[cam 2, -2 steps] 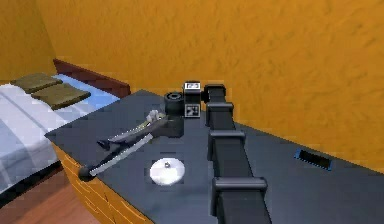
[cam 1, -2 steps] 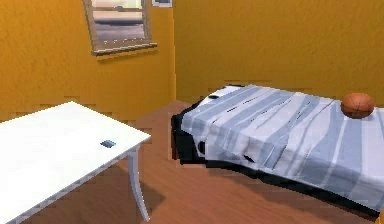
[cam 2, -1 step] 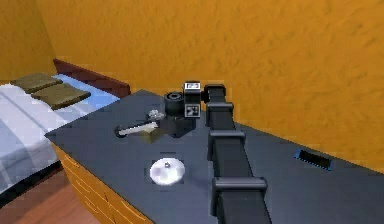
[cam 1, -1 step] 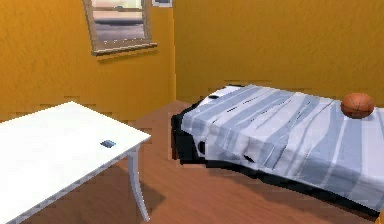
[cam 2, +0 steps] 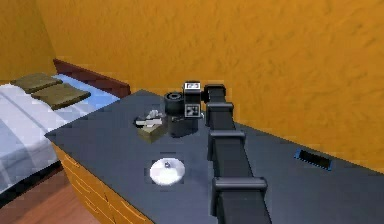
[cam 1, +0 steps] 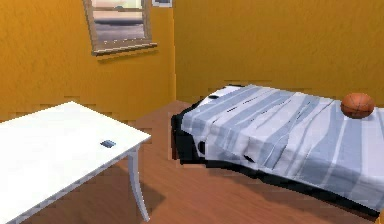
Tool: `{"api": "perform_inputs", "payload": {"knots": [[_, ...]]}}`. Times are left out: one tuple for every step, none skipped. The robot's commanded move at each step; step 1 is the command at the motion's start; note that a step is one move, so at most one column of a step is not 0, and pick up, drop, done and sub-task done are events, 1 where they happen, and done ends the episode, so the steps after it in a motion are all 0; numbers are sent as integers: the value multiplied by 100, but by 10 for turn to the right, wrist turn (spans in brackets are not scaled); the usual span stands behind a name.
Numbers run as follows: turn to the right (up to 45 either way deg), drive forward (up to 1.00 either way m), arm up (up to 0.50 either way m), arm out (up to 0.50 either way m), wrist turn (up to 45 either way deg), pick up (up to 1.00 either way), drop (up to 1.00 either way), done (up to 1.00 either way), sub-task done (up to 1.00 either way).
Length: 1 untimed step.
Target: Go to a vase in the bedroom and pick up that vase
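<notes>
Above the dark counter, with the bed lying off beyond the claw's finger side, the arm is stretching out and holding the claw above the far wall side of the top. A white round thing is sitting apart from the claw, back toward the counter's near edge and just off the arm's bed-facing flank. By shape it may be the vase, though that is a guess. A small pale lump is lying right at the claw's far end, on the surface, so I cannot tell whether the claw is grasping anything. If the white thing is the target, the reach is looking too long and would want drawing back.
</notes>
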Motion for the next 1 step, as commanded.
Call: {"api": "perform_inputs", "payload": {"knots": [[0,0,-30,0,0,0,0,0,0]]}}
